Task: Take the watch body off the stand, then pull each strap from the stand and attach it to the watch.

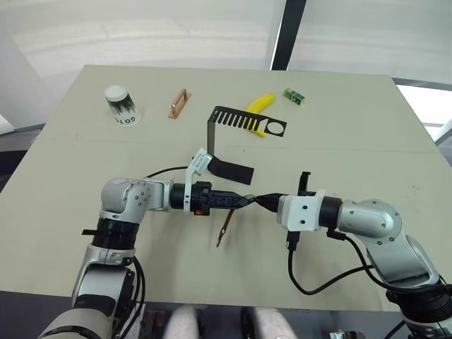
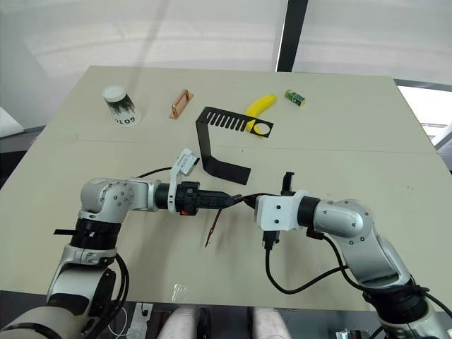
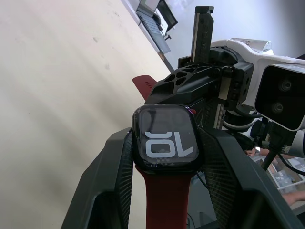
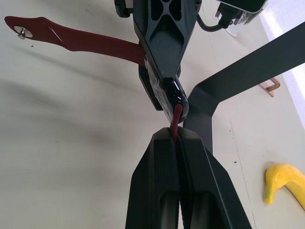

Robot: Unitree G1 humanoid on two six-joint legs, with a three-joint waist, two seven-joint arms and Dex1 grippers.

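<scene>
Above the middle of the table's near half: watch body (image 3: 164, 139) clamped between left gripper (image 1: 236, 200) fingers, one strap (image 1: 224, 229) attached and hanging. Second strap (image 4: 177, 118) pinched in right gripper (image 4: 178, 138), end-on against case, axis in line.

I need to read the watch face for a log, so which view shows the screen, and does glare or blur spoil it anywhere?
Left wrist view: watch body sharp, digits legible, slight sheen. Eye views: too small to read. Right wrist view: the watch shows edge-on.
</scene>
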